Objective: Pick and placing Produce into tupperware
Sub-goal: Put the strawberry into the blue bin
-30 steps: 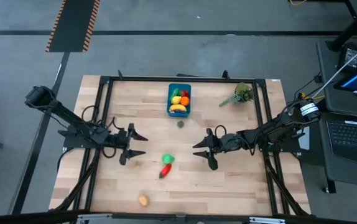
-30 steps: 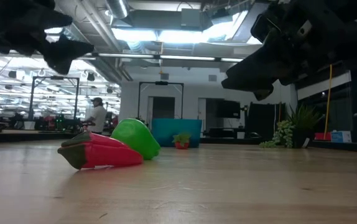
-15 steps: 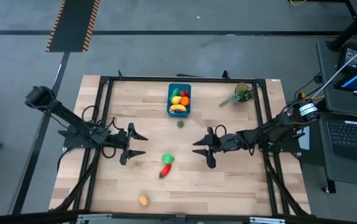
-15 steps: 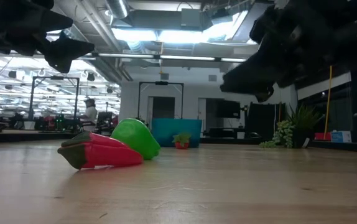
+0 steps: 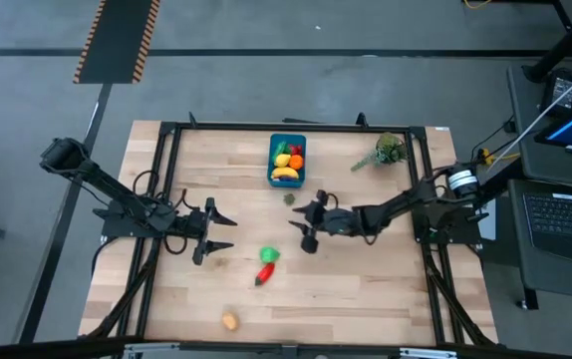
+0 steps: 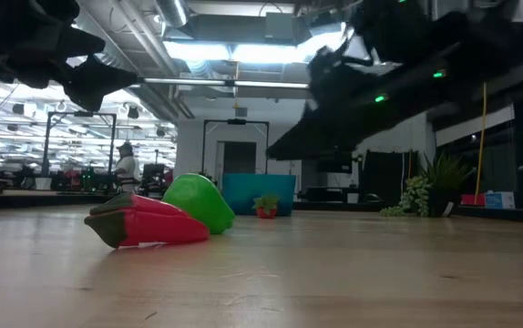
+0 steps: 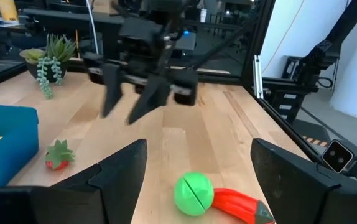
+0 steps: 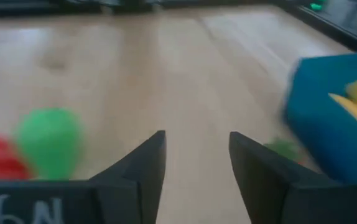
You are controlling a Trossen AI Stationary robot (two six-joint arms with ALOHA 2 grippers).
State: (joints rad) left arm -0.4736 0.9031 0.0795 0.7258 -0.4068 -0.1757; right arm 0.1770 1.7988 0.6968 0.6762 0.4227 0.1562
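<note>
My right end effector (image 5: 307,225) hangs above the middle of the counter (image 5: 366,289), its fingers spread apart with nothing between them. It sits between the teal tupperware (image 5: 287,161) at the far edge and the green round toy (image 5: 269,255) with the red pepper (image 5: 263,273) touching it, nearer the front. Just beside my right fingertips, on the tupperware's side, lies a small strawberry with a green top (image 5: 289,198) (in the left wrist view it shows red under its leaves (image 7: 58,155)). The tupperware already holds a yellow banana (image 5: 285,174), an orange (image 5: 295,161) and some green and red pieces. My left end effector (image 5: 216,229) waits over the left part of the counter, fingers wide and empty, pointed toward the green toy and pepper. A small orange-yellow toy (image 5: 229,321) lies alone near the front edge. The leafy sprig (image 5: 386,152) rests at the far right corner, well apart from everything else.
</note>
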